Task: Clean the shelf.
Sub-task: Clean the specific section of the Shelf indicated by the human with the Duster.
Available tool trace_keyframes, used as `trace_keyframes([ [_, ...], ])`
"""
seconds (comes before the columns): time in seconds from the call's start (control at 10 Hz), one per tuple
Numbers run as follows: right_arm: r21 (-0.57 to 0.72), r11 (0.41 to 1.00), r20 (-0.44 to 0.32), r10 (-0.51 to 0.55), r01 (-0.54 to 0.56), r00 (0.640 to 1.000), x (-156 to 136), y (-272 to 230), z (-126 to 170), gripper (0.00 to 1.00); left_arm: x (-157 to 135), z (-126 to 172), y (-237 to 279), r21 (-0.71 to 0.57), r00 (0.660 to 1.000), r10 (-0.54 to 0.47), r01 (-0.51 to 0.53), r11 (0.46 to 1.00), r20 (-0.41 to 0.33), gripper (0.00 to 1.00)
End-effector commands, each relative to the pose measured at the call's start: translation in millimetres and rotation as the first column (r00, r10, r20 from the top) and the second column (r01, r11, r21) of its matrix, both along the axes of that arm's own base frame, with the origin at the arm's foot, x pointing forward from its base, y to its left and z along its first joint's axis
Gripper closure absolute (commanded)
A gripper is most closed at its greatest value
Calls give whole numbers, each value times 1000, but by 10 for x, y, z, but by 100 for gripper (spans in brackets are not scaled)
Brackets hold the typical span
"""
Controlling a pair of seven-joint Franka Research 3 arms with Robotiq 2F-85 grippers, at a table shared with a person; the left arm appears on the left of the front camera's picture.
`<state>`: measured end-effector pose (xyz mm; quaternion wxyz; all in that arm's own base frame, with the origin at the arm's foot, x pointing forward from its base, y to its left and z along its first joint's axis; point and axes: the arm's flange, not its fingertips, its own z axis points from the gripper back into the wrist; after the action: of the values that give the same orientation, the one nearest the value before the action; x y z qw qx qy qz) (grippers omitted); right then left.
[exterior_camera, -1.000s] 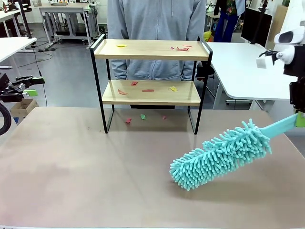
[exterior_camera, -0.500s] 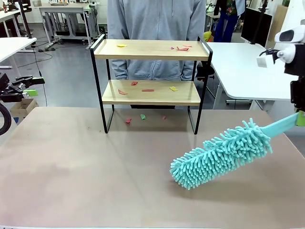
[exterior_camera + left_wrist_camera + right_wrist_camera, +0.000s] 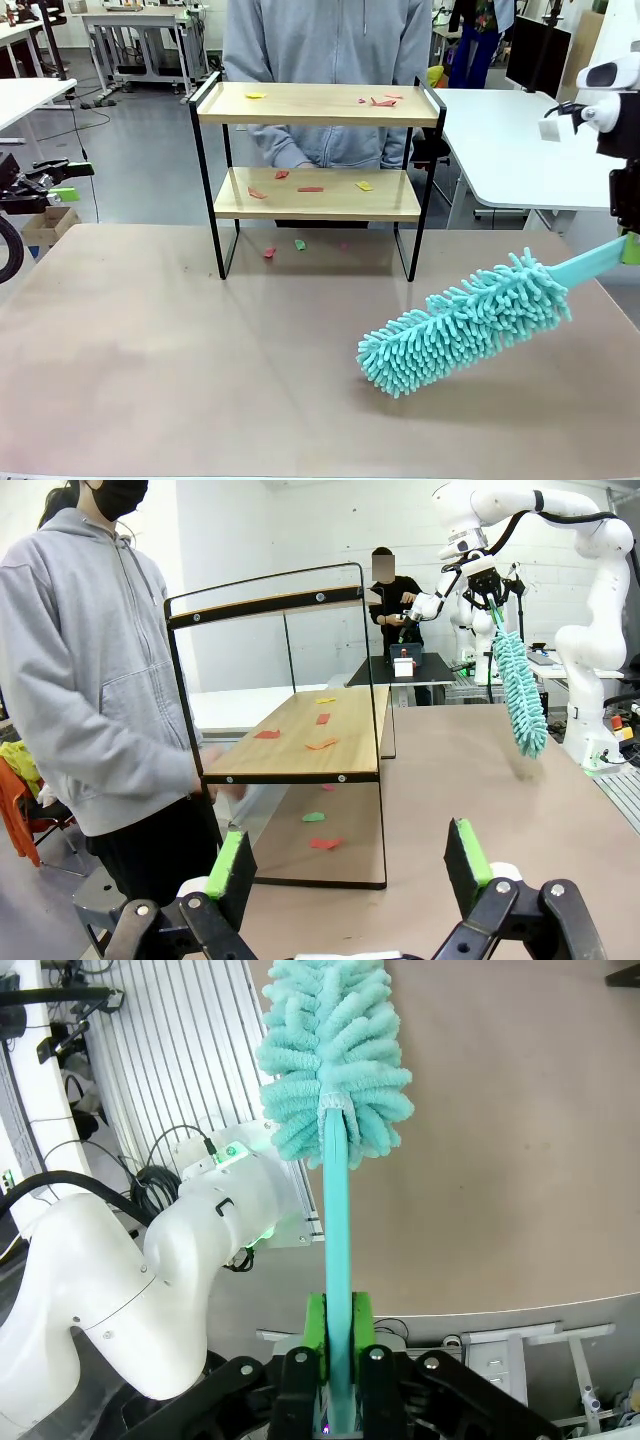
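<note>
At lower right, the duster hangs ready.
Right gripper clamps its handle to sweep the littered shelf (left gripper gapes idle).

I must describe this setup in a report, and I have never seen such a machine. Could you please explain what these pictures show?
The machine is a robot with two white arms, each ending in a two-finger gripper. The front view comes from a fixed camera between the arms. It looks across the table at a person on the far side. The two wrist views come from a camera on each arm, looking along its fingers. On the table stands a shelf. Coloured scraps lie on both boards and on the table beneath. The right gripper is shut on the handle of a turquoise duster, held slanting over the table. The left gripper is open and holds nothing.
</note>
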<state>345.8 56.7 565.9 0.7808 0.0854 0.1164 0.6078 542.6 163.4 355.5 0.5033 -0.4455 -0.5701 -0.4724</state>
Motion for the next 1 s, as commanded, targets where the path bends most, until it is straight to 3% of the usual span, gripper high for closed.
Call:
trace_keyframes([
  [0.0, -4, 1000, 8, 1, -1, 1000, -17, -27, 22, 87, -23, 17, 2, 6, 1000, 2, -2, 1000, 12, 0],
  [0.9, -4, 1000, 8, 1, -1, 1000, -17, -27, 22, 87, -23, 17, 2, 6, 1000, 2, -2, 1000, 12, 0],
])
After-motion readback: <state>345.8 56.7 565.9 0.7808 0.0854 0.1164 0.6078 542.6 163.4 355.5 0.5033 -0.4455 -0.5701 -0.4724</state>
